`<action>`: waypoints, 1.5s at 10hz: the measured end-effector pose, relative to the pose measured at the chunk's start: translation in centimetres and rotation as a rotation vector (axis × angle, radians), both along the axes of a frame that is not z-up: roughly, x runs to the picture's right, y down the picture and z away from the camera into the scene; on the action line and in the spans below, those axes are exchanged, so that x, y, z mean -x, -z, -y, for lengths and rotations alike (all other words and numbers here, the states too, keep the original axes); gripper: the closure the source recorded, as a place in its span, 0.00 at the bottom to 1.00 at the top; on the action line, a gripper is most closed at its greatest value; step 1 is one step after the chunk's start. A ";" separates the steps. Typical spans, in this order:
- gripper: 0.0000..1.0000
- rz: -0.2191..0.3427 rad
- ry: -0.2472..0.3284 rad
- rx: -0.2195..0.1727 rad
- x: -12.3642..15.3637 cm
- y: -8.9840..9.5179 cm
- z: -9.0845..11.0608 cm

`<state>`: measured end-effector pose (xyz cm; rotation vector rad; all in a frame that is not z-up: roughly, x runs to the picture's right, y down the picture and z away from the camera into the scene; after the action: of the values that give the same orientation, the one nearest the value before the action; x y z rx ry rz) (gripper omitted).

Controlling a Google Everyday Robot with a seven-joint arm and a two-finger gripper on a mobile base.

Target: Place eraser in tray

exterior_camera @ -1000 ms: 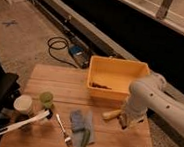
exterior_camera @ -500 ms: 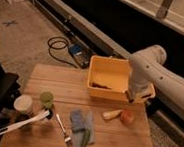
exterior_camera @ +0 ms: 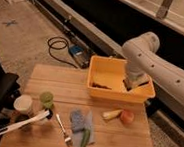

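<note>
Camera view: gripper now above the tray, over its right half close to the right wall; half a second ago lower, over that rim, and a second ago low at the table by the orange round thing. Gripper shut; whether it holds anything impossible to tell. Eraser hard to single out: dark brown flat piece lying on the tray floor left of centre, plus a dark-and-tan patch at the gripper's tip; no telling which. Smooth, rounded white arm; glossy yellow-orange plastic tray with raised walls and flared rim; planked wooden table. Pale yellow oblong piece touching the orange round thing, near the tray's front wall. Crumpled blue cloth and fork further left, well apart. Bare wood toward the table's near right corner.
</note>
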<state>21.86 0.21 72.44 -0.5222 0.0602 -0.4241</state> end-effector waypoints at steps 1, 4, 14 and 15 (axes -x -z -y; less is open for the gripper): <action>1.00 0.001 0.001 0.000 0.1 0.0 0.0; 1.00 -0.010 -0.002 -0.006 0.0 -0.3 0.4; 1.00 0.269 -0.154 0.038 3.3 -12.4 5.5; 1.00 0.286 -0.175 0.040 3.4 -13.3 5.2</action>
<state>18.42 -4.97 85.70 -0.4968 -0.2679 -0.3254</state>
